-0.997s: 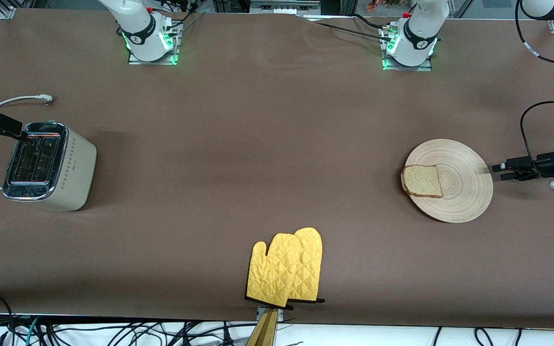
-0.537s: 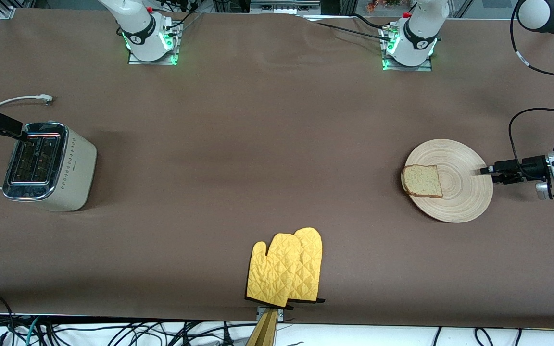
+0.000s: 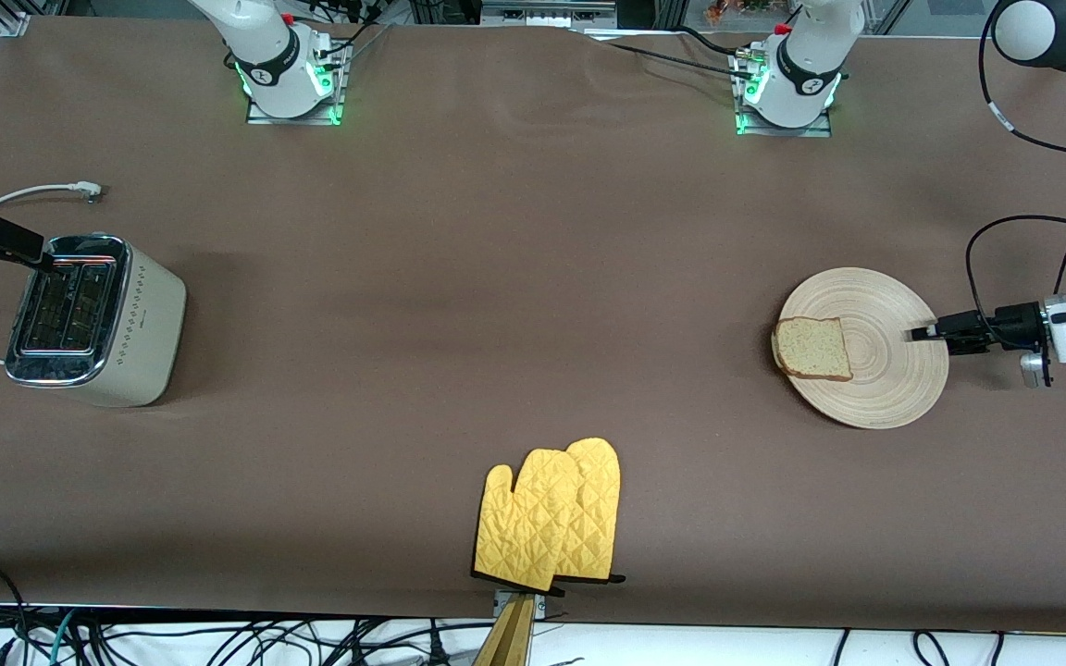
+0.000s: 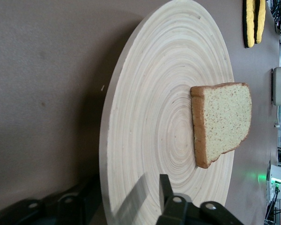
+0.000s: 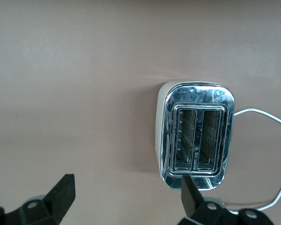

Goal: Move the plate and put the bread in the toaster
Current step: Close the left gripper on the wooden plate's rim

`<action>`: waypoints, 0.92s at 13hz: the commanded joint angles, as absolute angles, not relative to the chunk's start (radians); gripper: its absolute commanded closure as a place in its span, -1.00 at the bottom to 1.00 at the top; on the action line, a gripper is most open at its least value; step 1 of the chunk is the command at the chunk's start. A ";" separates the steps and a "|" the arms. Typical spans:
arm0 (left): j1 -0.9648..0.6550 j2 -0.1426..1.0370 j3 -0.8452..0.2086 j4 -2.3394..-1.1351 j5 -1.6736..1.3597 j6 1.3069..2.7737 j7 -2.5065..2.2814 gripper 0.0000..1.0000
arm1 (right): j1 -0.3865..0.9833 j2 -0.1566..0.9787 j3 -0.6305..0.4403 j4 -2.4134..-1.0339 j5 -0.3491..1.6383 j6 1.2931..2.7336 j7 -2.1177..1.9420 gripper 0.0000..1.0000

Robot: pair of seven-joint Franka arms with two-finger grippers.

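The plate (image 3: 885,393) lies toward the left arm's end of the table, with the bread (image 3: 812,348) flat on the part of it toward the table's middle. My left gripper (image 3: 920,334) is open at the plate's rim, slanting down toward the table. In the left wrist view its jaws (image 4: 126,187) straddle the rim of the plate (image 4: 154,93), one finger above it and one below, with the bread (image 4: 222,122) farther in. The toaster (image 3: 98,324) stands at the right arm's end, both slots empty. My right gripper (image 3: 29,252) waits open over the toaster's end (image 5: 196,136).
A pair of yellow oven mitts (image 3: 551,523) lies at the table's edge nearest the front camera, midway along it. The toaster's white cord (image 3: 24,194) loops on the table beside the toaster.
My left gripper has come down and toward the plate, and its fingers now reach over the rim. The plate, bread and right arm have not moved.
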State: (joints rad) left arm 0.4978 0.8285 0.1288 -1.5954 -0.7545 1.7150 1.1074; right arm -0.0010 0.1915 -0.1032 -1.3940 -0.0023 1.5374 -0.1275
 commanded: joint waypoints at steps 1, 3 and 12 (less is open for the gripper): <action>0.499 0.856 0.129 -1.575 -0.790 1.701 1.137 0.07 | -0.012 0.198 -0.097 -1.376 0.015 1.531 -0.130 -1.00; 0.499 0.865 0.129 -1.575 -0.790 1.703 1.138 0.25 | -0.012 0.198 -0.097 -1.376 0.015 1.531 -0.130 -1.00; 0.489 0.879 0.126 -1.577 -0.801 1.707 1.135 1.00 | -0.012 0.198 -0.098 -1.376 0.015 1.532 -0.130 -1.00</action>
